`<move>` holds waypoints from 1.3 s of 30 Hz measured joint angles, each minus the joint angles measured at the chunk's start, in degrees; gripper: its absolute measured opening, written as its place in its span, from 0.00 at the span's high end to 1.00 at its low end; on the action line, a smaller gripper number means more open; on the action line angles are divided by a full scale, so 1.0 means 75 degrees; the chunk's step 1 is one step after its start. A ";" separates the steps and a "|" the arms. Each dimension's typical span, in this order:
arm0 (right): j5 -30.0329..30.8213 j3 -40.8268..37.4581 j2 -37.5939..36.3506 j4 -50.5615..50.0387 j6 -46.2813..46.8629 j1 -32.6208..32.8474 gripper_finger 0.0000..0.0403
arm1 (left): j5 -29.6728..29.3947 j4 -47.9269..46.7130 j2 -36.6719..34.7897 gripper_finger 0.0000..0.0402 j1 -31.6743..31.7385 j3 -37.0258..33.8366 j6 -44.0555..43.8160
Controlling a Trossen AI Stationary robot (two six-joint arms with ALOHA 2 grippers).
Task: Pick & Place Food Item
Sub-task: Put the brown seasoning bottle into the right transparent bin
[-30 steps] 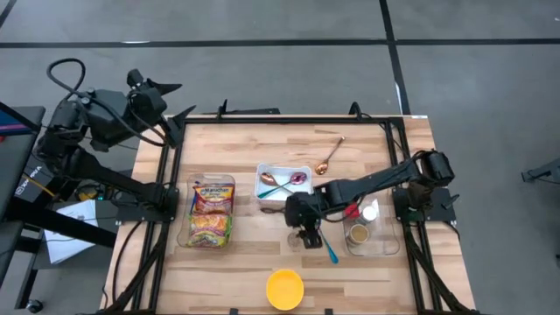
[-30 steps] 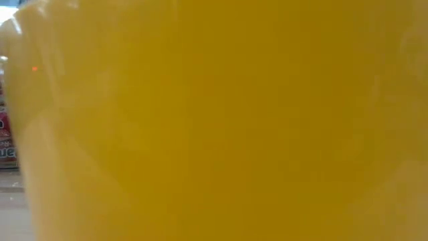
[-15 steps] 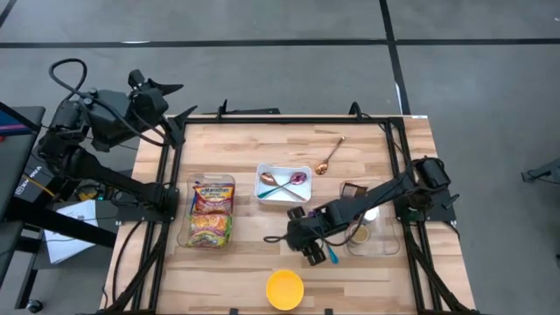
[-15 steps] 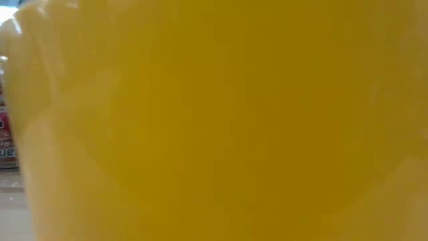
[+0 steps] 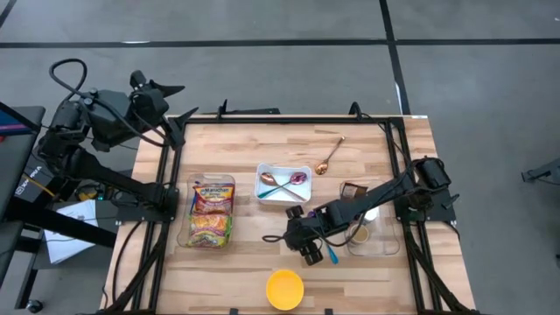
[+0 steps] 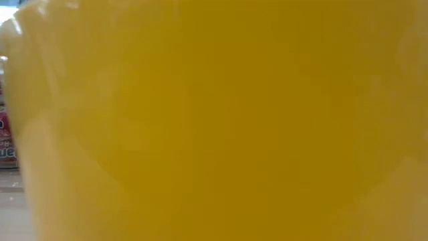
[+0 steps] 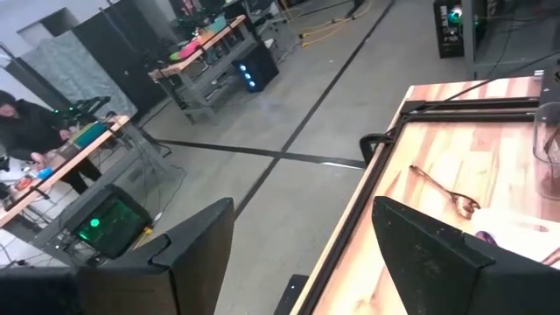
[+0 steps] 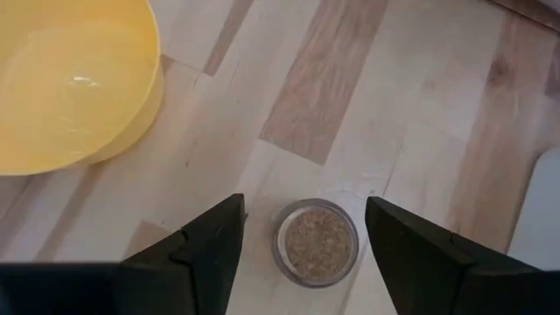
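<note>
wooden tabletop [image 5: 262, 149] carried everything. left arm waited off the tabletop's far left corner, left pincer [image 7: 302, 254] with fingers apart and nothing between them. right arm reached in across the near right part, right pincer [image 8: 302, 241] hanging over a small glass jar of brown grains [image 8: 316, 241], fingers apart on either side of it and not touching it in the wrist view. clear bin with a noodle packet [image 5: 213, 210] lay at the left. yellow bowl [image 5: 284, 289] sat at the near edge, near the jar, and filled the low view [image 6: 214, 120]. white tray [image 5: 283, 183] in the middle held two spoons. clear container [image 5: 372, 229] stood at the right under the right arm. blue spoon [image 5: 331, 255] lay just beside the right pincer. copper spoon [image 5: 328, 157] lay bare on the far right part.
</note>
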 joint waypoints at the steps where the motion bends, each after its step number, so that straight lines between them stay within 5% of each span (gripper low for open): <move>1: -0.0057 0.0000 0.0000 -0.0033 0.0059 -0.0009 0.41 | 0.0001 -0.0003 -0.0001 0.34 0.0000 0.0000 0.0001; 8: -0.0139 0.0000 0.0000 -0.0226 0.0300 -0.0111 0.33 | 0.0001 -0.0012 -0.0003 0.34 0.0000 0.0000 0.0002; 32: -0.0587 0.0003 0.0504 0.0208 0.0140 -0.0373 0.33 | 0.0013 -0.0210 -0.0105 0.34 0.0000 0.0003 0.0004; 39: -0.0582 0.0003 0.0504 0.0049 0.0271 -0.0396 0.43 | 0.0013 -0.0212 -0.0119 0.34 0.0000 0.0003 0.0007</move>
